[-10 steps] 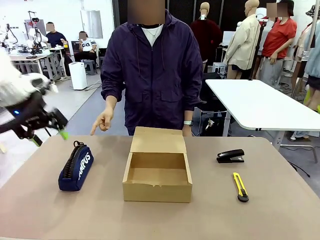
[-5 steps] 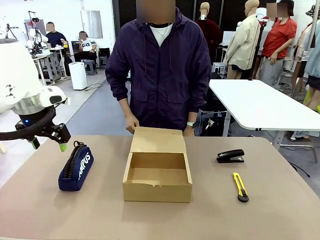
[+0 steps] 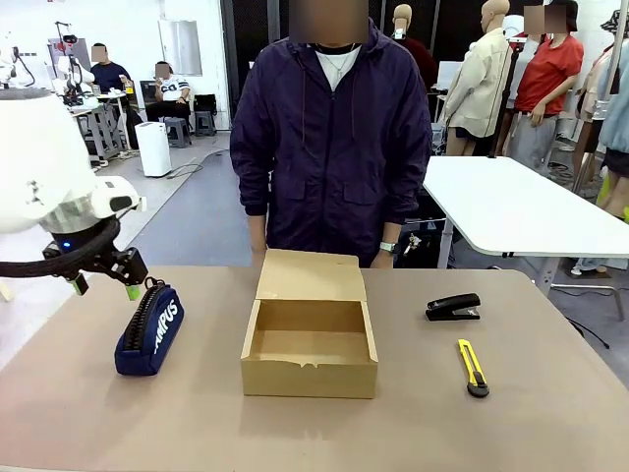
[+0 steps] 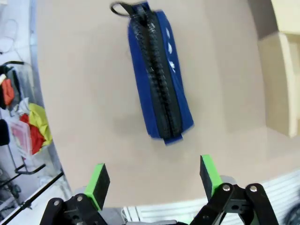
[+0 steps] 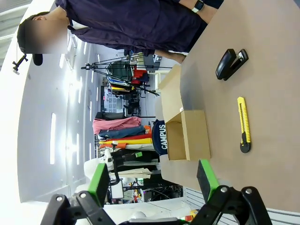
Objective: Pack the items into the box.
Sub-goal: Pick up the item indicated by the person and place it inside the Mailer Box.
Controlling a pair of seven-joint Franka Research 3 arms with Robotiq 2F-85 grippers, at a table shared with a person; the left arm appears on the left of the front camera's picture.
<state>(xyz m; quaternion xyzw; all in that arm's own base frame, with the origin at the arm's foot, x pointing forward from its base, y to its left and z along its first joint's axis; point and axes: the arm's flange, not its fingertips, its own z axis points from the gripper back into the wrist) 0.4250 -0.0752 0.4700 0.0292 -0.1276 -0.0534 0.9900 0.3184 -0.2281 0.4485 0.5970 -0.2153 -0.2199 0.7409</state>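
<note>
My left gripper (image 3: 104,288) open beside navy blue zippered fabric pouch (image 3: 149,329), long axis near-to-far on bench (image 3: 423,423), zip up, right gripper (image 5: 153,178) open

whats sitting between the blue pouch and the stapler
The open cardboard box stands between the pouch and the stapler, with bare table on each side of it. The front view shows this.

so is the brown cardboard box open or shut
Open: the brown cardboard box has its flap lid folded back, bare floor showing inside.
</note>
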